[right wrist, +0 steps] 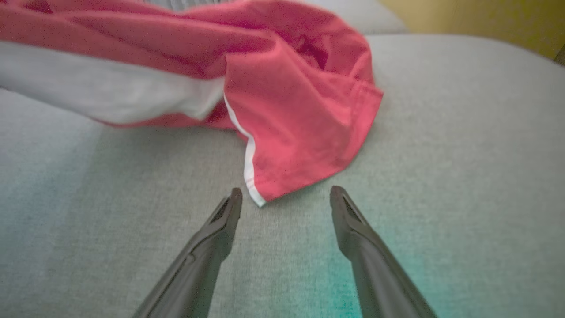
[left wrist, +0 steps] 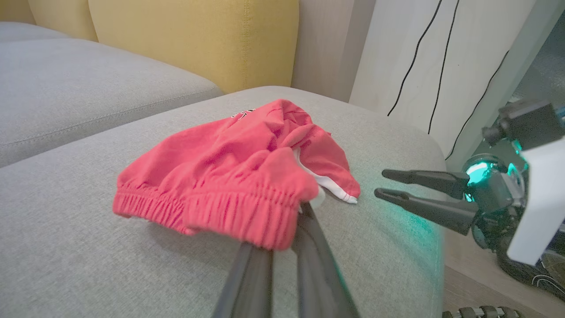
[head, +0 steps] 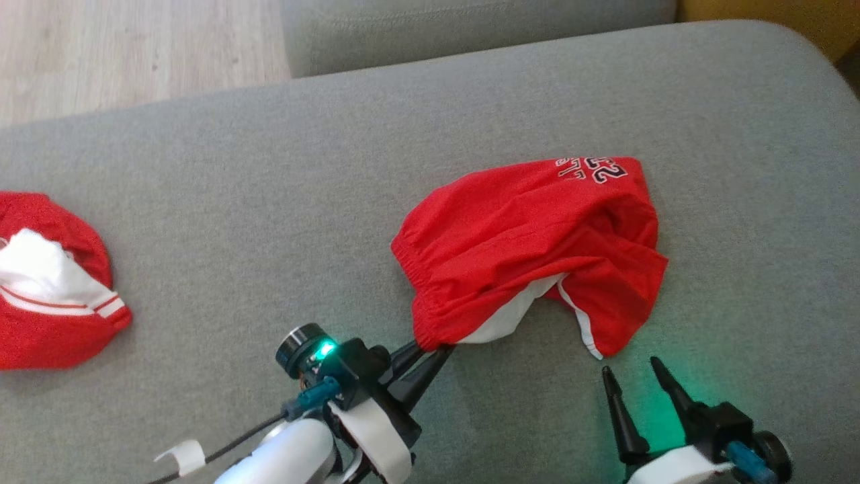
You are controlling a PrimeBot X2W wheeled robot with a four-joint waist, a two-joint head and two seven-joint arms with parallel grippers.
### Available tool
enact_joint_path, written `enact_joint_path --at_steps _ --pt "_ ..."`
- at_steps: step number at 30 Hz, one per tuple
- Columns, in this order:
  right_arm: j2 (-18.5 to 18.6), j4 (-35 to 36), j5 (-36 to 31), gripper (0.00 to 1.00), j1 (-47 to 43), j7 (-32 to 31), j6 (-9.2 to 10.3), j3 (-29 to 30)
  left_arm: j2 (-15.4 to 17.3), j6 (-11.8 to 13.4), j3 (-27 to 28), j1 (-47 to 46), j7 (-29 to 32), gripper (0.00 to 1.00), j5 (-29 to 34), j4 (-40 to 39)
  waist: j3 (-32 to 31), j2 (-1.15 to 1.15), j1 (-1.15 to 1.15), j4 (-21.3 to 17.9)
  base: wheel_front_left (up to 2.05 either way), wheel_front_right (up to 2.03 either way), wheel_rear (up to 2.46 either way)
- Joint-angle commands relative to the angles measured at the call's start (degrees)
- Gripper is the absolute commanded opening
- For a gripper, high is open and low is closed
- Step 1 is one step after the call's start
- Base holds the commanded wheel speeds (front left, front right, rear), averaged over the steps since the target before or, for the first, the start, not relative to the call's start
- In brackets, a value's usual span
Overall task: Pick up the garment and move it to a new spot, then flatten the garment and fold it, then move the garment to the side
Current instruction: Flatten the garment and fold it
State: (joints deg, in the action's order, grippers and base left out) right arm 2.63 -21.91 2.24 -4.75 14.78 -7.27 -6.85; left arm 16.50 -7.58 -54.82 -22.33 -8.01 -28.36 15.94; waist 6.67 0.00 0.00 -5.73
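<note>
Garment (head: 531,249): red shorts of thin knit, with a gathered elastic waistband, white side trim and a white inner panel. It lies crumpled on the grey woven sofa cushion (head: 269,168), right of centre in the head view. Its long axis runs from the waistband at 8 o'clock to the printed end at 1 o'clock. Left gripper (head: 433,351): fingers closed together, pinching the waistband's near corner at the garment's 7 o'clock edge. Right gripper (head: 635,373): fingers spread wide and holding nothing, with the tips just short of the loose leg hem (head: 605,336). In the right wrist view that white-trimmed corner lies at 12 o'clock, between the fingertips and apart from both. Judgement: the right arm is nearer the free hem, and a short advance toward 12 o'clock would bring the corner inside its jaws. The fabric looks limp and is likely to sag when lifted. A second red-and-white garment (head: 54,302) lies well apart at 9 o'clock.
</note>
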Motion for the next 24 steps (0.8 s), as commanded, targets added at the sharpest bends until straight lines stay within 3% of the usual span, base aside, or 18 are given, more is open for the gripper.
enact_joint_path --at_steps 1,7,8,9,10,15,20,24 --pt "0.26 -0.35 0.86 1.00 3.09 0.22 -0.22 -1.83 1.20 0.14 2.27 -2.79 0.40 0.00 -0.43 -2.74 1.13 0.00 0.00 0.62 0.00 0.00 0.00" --pt "0.26 -6.46 3.98 1.00 7.95 0.22 -0.22 -3.98 2.91 1.15 2.38 -3.70 2.25 0.00 0.28 -6.23 3.28 0.00 0.00 1.58 0.00 0.00 0.00" --pt "0.25 -7.24 4.47 0.85 8.40 0.22 -0.22 -3.94 3.13 1.29 2.31 -3.83 2.50 0.00 0.49 -6.61 3.41 0.00 0.00 1.66 0.00 0.00 0.00" --pt "0.25 -7.92 4.82 0.35 8.79 0.22 -0.22 -4.01 3.28 1.40 2.30 -3.93 2.69 0.00 0.55 -6.97 3.52 0.00 0.00 1.73 0.00 0.00 0.00" --pt "0.25 -9.24 4.95 0.00 9.25 0.22 -0.22 -4.15 3.62 1.65 2.41 -4.14 2.99 0.00 0.59 -7.50 3.59 0.00 0.00 1.80 0.00 0.00 0.00" --pt "0.25 -9.56 4.31 0.00 9.20 0.22 -0.22 -4.98 4.75 2.48 3.07 -4.38 3.14 0.00 0.62 -8.15 2.41 0.00 0.00 1.19 0.00 0.00 0.00" --pt "1.14 -0.15 2.12 0.00 8.07 0.22 -0.22 -2.14 7.51 3.14 4.75 -5.20 2.96 0.00 0.70 -9.20 0.37 0.00 0.00 -0.05 0.00 0.00 0.00" --pt "5.20 9.49 0.16 0.00 8.13 0.22 -0.22 2.02 10.97 2.71 6.16 -7.50 4.25 0.00 0.79 -10.65 -0.95 0.00 0.00 -0.74 0.00 0.00 0.00"
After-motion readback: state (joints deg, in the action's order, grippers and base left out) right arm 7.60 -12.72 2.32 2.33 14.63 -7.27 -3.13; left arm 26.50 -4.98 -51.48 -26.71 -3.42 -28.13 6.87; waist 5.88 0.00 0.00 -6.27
